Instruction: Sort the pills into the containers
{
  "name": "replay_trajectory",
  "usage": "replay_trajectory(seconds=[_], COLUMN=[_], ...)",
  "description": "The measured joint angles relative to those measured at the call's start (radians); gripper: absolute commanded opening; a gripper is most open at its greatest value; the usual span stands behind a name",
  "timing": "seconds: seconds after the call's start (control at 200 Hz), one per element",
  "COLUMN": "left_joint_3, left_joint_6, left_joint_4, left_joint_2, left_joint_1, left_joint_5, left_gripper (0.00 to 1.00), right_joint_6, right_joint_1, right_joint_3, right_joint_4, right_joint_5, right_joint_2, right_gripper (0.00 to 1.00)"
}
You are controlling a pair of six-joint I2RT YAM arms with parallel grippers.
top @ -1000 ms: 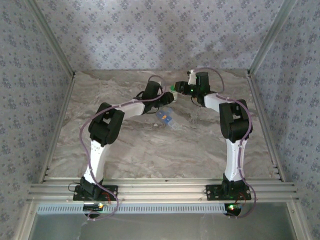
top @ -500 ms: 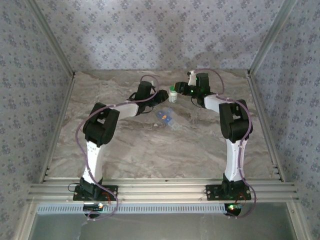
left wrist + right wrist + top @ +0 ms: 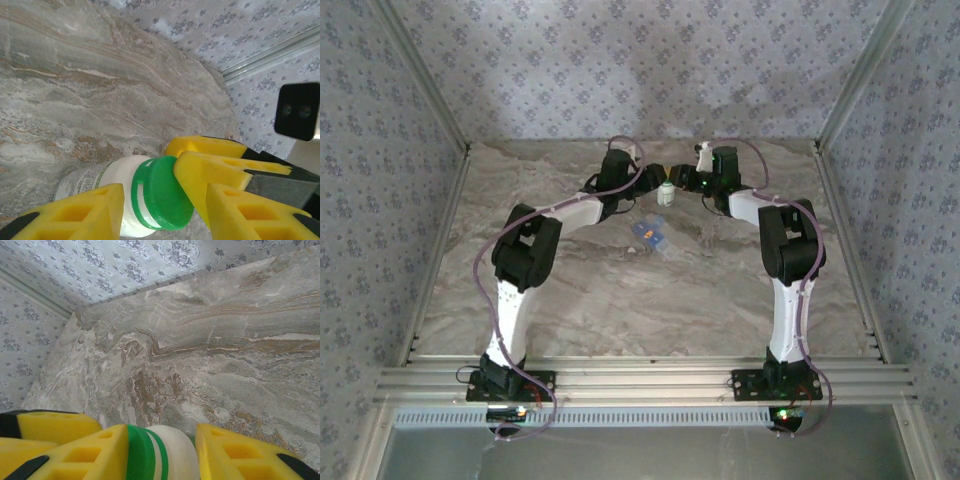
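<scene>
— What sits on the marble table?

— Far middle: the right gripper is clamped on the green-capped bottle; the left gripper stands parted around its cap.

— And the pill box?

— Flat on the table, just nearer than the bottle (lid too small to judge), with no gripper touching it.

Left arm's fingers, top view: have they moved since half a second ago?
Yes. Judged against the flat translucent blue plastic pill box, the left fingers moved right and farther back, reaching the white green-capped plastic bottle.
</scene>
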Motion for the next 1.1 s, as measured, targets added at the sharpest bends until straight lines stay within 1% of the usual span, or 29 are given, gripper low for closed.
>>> replay_trajectory(seconds=[0.11,0.28,0.385,0.445,0.495,0.605,0.78,0.915,1.04,1.099], left_joint_3=[0.003,0.003,0.003,0.003,0.003,-0.01,-0.074,-0.101,-0.098,-0.072], left_joint_6=[0.001,0.004,0.005,0.002,0.005,0.0,-0.007,-0.006,-0.002,0.01], left_joint_4=[-0.015,-0.025,-0.024,-0.021,-0.014,0.005,0.098,0.144,0.144,0.105], left_joint_2=[0.008,0.019,0.019,0.019,0.019,0.019,0.009,0.005,0.005,0.005], left_joint_1=[-0.002,-0.004,-0.005,-0.006,-0.006,-0.006,-0.007,-0.011,-0.012,-0.011], left_joint_5=[-0.001,-0.003,-0.003,-0.003,-0.004,-0.008,-0.019,-0.028,-0.031,-0.031], left_gripper=[0.42,0.4,0.35,0.28,0.27,0.22,0.2,0.2,0.2,0.21], right_joint_6=[0.003,0.005,0.005,0.005,0.008,0.008,0.019,0.031,0.05,0.067], right_joint_1=[-0.004,-0.004,-0.004,-0.004,-0.004,-0.005,-0.005,-0.005,-0.005,-0.005], right_joint_3=[-0.007,-0.016,-0.02,-0.023,-0.027,-0.041,-0.069,-0.073,-0.072,-0.068], right_joint_4=[0.005,0.016,0.023,0.027,0.033,0.044,0.064,0.071,0.068,0.058], right_joint_5=[-0.008,-0.011,-0.012,-0.011,-0.013,-0.014,-0.014,-0.014,-0.013,-0.005], right_joint_2=[-0.002,-0.003,-0.003,-0.003,-0.003,-0.007,-0.019,-0.02,-0.021,-0.023], right_gripper=[0.4,0.39,0.39,0.39,0.38,0.38,0.38,0.38,0.38,0.38])
